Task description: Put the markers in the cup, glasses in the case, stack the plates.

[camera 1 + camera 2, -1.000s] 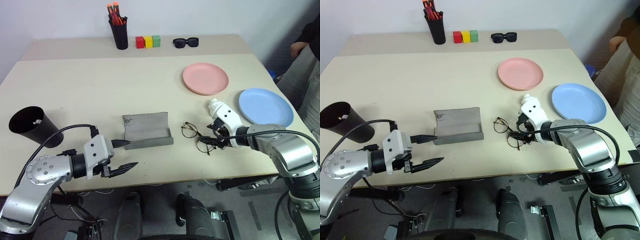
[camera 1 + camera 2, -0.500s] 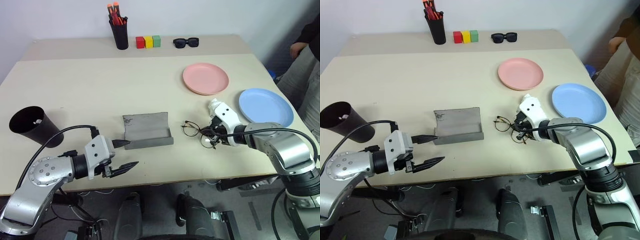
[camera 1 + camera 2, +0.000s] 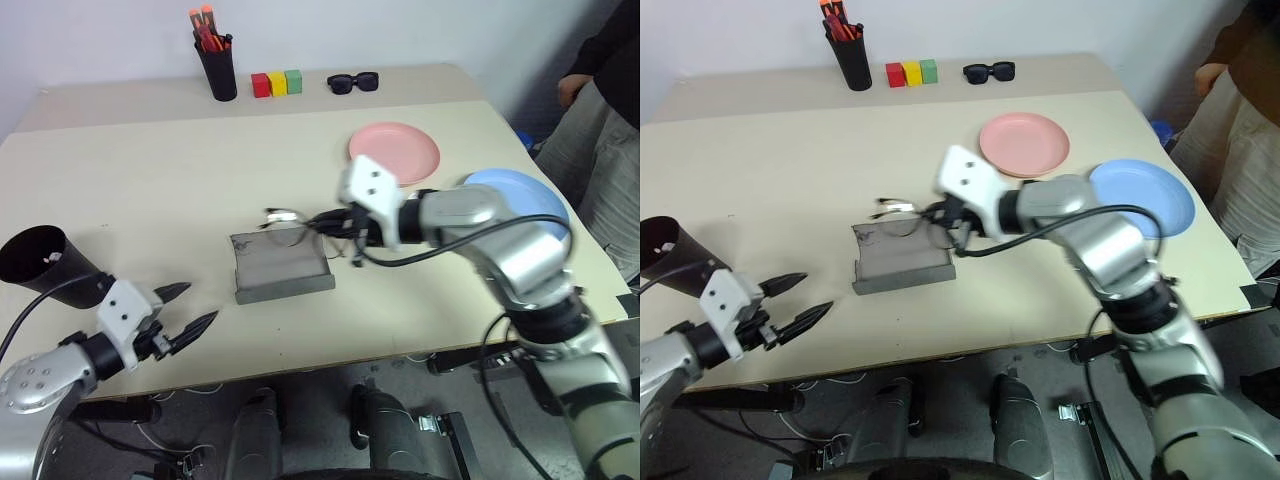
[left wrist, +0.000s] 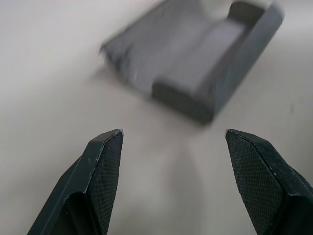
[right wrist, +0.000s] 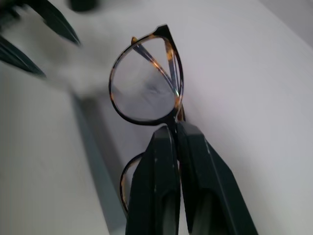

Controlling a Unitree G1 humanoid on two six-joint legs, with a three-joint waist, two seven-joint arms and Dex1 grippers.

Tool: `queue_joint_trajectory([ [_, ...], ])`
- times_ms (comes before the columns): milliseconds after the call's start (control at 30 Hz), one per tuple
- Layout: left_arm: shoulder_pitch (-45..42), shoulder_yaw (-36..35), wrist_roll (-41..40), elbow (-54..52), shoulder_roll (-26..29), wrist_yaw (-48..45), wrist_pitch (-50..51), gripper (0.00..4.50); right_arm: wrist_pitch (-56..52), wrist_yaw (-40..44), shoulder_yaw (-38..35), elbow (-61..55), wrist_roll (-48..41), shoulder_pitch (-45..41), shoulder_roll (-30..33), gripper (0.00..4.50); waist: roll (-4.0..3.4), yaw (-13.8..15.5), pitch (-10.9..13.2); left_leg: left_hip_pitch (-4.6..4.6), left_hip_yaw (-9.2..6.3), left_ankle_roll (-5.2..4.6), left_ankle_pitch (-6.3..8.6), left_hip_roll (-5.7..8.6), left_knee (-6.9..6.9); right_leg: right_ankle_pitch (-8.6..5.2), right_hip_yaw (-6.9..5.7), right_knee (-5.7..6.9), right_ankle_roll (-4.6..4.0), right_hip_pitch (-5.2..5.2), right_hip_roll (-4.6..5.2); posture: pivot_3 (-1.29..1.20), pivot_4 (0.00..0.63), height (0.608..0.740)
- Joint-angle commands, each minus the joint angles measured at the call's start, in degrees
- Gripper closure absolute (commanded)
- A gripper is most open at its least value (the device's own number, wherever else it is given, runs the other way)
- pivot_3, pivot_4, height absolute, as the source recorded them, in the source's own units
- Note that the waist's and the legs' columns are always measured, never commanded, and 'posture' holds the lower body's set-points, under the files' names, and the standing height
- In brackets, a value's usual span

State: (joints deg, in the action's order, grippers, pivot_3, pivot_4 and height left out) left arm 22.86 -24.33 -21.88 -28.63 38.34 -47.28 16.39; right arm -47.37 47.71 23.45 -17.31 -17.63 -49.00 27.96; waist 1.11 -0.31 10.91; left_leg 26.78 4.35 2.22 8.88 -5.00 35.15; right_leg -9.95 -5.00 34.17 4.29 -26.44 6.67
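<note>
Thin tortoiseshell glasses (image 3: 290, 222) are pinched at the bridge by the right gripper (image 3: 335, 222), fingers fully closed on them, and are held just above the open grey case (image 3: 280, 266). One arm of the frame sticks out past the case's far edge, so it could catch on the rim or lid if lowered as is; slip from so narrow a pinch is also possible. Lenses are round and clear. The left gripper (image 3: 185, 308) is spread wide with nothing held, near the black cup (image 3: 45, 266).

Sunglasses (image 3: 353, 82), 3 blocks (image 3: 277, 83), pen holder (image 3: 217, 72)
</note>
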Motion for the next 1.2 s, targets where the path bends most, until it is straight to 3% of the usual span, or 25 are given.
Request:
queue_joint_trajectory([
  [33, 1.9, -4.0, -1.3, -1.3, -0.8, -0.3, -2.9, 1.07, 7.5, 1.5, 3.9, 5.3, 4.3, -2.7, -2.6, 4.44, 0.04, 0.0, 0.0, 0.00, 0.02, 0.00, 0.00, 0.00, 0.02, 0.01, 0.00, -0.05, -0.01, -0.07, 0.02, 0.00, 0.150, 0.740],
  [167, 4.2, -5.7, -2.6, -2.8, -2.6, -0.2, -4.5, 1.07, 13.1, 3.0, 6.7, 12.9, 8.7, -3.4, -4.3, 4.44, 0.06, -0.3, -0.1, 0.05, 0.09, 0.00, 0.01, -0.03, 0.00, 0.01, 0.00, -0.15, 0.00, 0.04, 0.02, 0.00, 0.150, 0.740],
  [433, 6.9, -4.6, -2.4, -4.0, -3.9, 0.3, -5.9, 1.07, 14.6, 5.4, 6.5, 14.4, 11.1, -1.6, -4.2, 4.44, 0.04, -0.4, 0.0, 0.13, 0.14, 0.01, 0.01, -0.06, -0.08, 0.05, 0.00, -0.01, -0.07, -0.14, -0.01, 0.00, 0.150, 0.740],
  [767, 3.3, -1.8, -1.9, -4.2, -2.3, 1.6, -3.5, 1.07, 13.4, 6.4, 7.2, 14.3, 13.5, 0.3, -4.9, 4.44, 0.02, -0.3, 0.0, 0.14, 0.16, 0.01, 0.01, -0.06, -0.07, 0.02, 0.00, -0.02, -0.02, -0.15, 0.00, 0.00, 0.150, 0.740],
  [867, 2.5, -1.4, -2.0, -3.6, -1.9, 1.6, -3.6, 1.07, 13.6, 5.3, 6.5, 15.1, 14.3, 0.4, -5.9, 3.50, 0.02, -0.4, 0.0, 0.15, 0.17, 0.01, 0.01, -0.06, -0.06, 0.02, 0.00, -0.02, -0.02, -0.16, 0.00, 0.00, 0.150, 0.740],
  [1000, 1.4, -2.2, -3.6, -2.7, -2.5, 1.8, -3.5, 1.07, 14.2, 5.8, 4.2, 13.4, 13.5, 0.5, -5.5, 1.56, 0.01, -0.4, 0.0, 0.14, 0.18, 0.01, 0.01, -0.07, -0.11, 0.04, 0.00, -0.01, -0.05, -0.19, -0.01, 0.00, 0.150, 0.740],
  [1133, -3.3, -2.8, -9.3, -2.9, -2.4, 5.1, 3.4, 1.07, 15.4, 7.2, 0.5, 10.3, 11.3, 0.8, -4.0, 1.56, 0.01, -0.1, 0.0, 0.17, 0.18, 0.01, 0.01, -0.07, -0.08, 0.03, 0.00, -0.01, -0.04, -0.20, 0.00, 0.00, 0.150, 0.740],
  [1200, -9.2, -1.3, -12.4, -2.8, -1.7, 8.1, 8.9, 1.64, 16.7, 7.8, -1.1, 8.9, 10.7, 1.7, -2.8, 1.50, 0.01, 0.5, 0.0, 0.15, 0.17, 0.01, 0.01, -0.07, -0.05, 0.00, 0.00, 0.00, 0.01, -0.13, 0.00, 0.00, 0.150, 0.740],
])
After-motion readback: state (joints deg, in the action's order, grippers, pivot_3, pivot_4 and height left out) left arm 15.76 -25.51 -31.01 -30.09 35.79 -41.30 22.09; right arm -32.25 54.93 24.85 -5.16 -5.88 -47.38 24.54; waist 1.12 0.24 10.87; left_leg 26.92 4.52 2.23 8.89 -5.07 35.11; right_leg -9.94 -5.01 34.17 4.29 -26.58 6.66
